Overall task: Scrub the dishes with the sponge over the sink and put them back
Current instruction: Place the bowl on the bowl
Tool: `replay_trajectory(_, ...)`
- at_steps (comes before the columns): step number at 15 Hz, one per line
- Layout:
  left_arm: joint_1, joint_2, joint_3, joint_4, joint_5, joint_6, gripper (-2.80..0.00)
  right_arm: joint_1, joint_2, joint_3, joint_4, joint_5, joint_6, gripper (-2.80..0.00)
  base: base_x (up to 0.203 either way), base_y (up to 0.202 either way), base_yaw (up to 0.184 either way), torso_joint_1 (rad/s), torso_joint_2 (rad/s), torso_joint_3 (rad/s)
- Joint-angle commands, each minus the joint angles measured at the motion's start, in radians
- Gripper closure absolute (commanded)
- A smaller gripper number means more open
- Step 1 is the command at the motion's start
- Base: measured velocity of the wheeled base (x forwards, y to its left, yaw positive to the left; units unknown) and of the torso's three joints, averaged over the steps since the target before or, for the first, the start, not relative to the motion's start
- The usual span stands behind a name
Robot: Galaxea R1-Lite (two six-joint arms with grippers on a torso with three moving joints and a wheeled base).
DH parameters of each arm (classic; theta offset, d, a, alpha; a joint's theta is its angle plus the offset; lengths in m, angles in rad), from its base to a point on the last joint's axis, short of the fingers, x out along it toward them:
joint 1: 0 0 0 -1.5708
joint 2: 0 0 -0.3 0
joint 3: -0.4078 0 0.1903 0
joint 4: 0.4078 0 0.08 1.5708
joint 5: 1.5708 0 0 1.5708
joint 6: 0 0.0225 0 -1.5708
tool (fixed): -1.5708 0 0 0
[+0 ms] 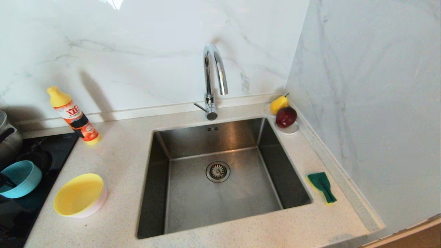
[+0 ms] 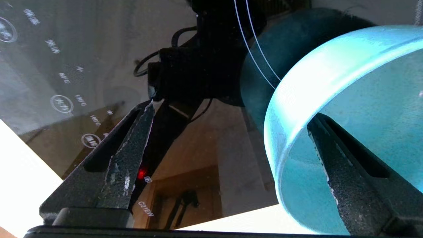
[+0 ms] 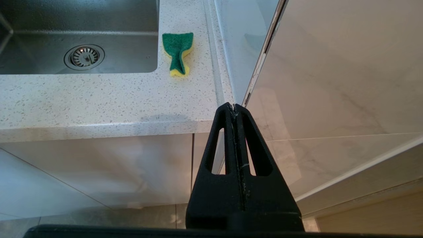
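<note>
On the black cooktop (image 2: 99, 66), the tipped teal-blue bowl's (image 2: 347, 99) rim is straddled by the wide-open left gripper (image 2: 231, 155); the right gripper (image 3: 235, 109) is kept closed, empty, in front of the counter.

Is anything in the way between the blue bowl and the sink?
The yellow bowl sits on the counter between the blue bowl on the stove and the sink. The open left pincer straddles the blue bowl's rim, so lifting it over should clear that.
</note>
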Motion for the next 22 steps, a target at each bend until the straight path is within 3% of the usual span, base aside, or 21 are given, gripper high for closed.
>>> replay_trajectory(1,0.000,0.008,-0.001,0.004,-0.001,-0.004,-2.80,0.000,0.000,0.000,0.000,0.001,-0.001,0.00,0.000,0.000,0.000,0.000,0.00,0.000)
replay_trajectory(3,0.000,0.013,-0.001,0.004,-0.001,-0.004,-2.80,0.000,-0.001,0.000,0.000,0.001,0.000,0.00,0.000,0.000,0.000,0.000,0.00,0.000)
replay_trajectory(4,0.000,0.013,0.000,0.004,-0.001,-0.006,-2.11,0.000,0.000,0.000,0.000,0.001,-0.001,0.00,0.000,0.000,0.000,0.000,0.00,0.000)
replay_trajectory(5,0.000,0.014,-0.001,0.004,-0.001,-0.010,0.00,0.000,0.000,0.000,0.000,0.001,-0.001,0.00,0.000,0.000,0.000,0.000,0.00,0.000)
replay_trajectory(16,0.000,-0.017,-0.034,0.013,-0.001,-0.023,0.00,0.000,-0.002,0.000,0.000,0.000,0.000,0.00,0.000,0.000,0.000,0.000,0.00,0.000)
replay_trajectory(22,-0.035,-0.179,-0.041,0.156,-0.016,0.009,0.00,0.000,-0.002,0.000,0.000,0.001,-0.001,0.00,0.000,0.000,0.000,0.000,0.00,0.000)
